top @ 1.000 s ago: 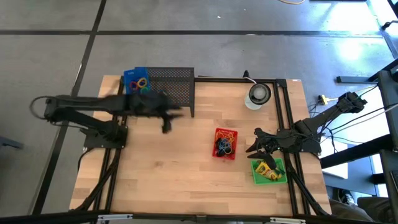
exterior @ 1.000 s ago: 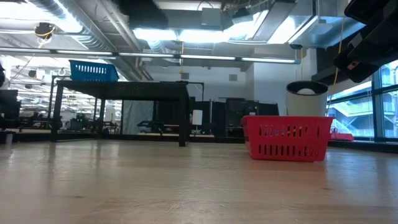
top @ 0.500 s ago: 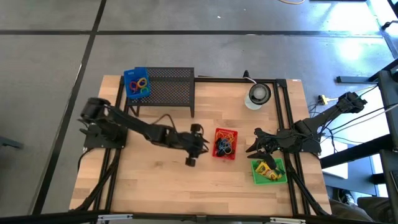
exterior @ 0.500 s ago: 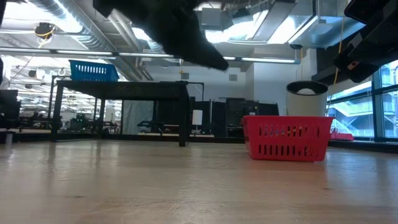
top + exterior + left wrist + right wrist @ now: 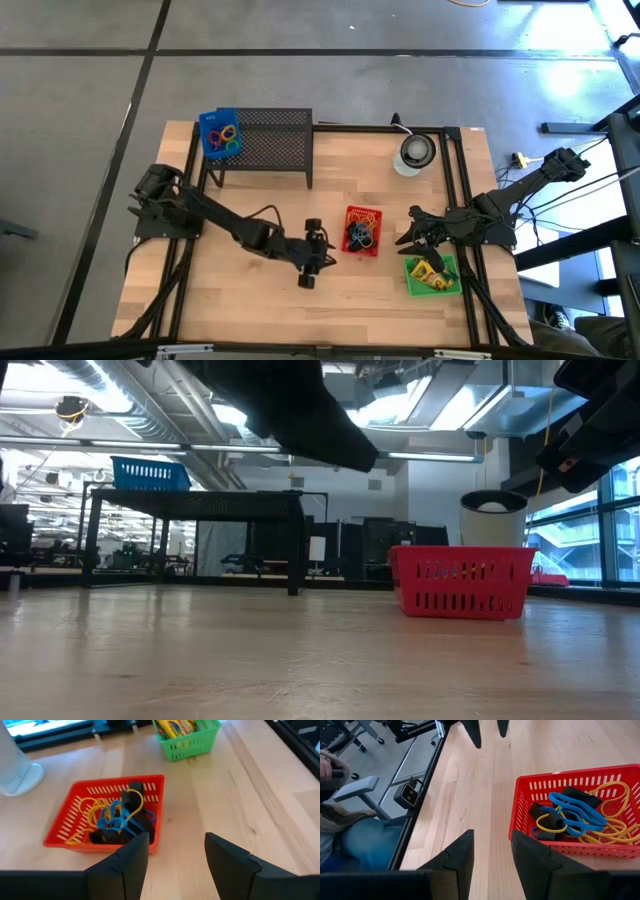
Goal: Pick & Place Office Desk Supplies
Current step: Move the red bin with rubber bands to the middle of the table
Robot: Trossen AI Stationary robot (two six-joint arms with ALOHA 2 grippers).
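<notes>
- Two dark grippers show: the left gripper (image 5: pixel 322 252) hangs over the bare wood just beside the red slotted plastic basket (image 5: pixel 363 231), fingers spread apart with nothing between them; the right gripper (image 5: pixel 409 232) sits on that basket's other side, beside the green slotted plastic basket (image 5: pixel 431 275), its fingers parted and empty.
- One red basket holds a tangle of thin rubber-band loops (image 5: pixel 112 815), blue and orange, and small black clips (image 5: pixel 580 796); at least two clips can be made out, though an exact count of bands is not possible.
- One green basket holds yellow-green crayon boxes (image 5: pixel 176 726); how many cannot be told.
- One small blue plastic basket (image 5: pixel 219 132) with a few coloured loops stands on the black wire-mesh rack (image 5: pixel 272 145), well apart from both grippers.
- One round white-and-dark cylinder stands near the table's far edge.
- Only the right wrist view shows a seated person's blue-clad leg (image 5: pixel 367 841) beyond the light wooden table (image 5: pixel 240 295); the low view and both wrist views show the red basket's slotted side.
</notes>
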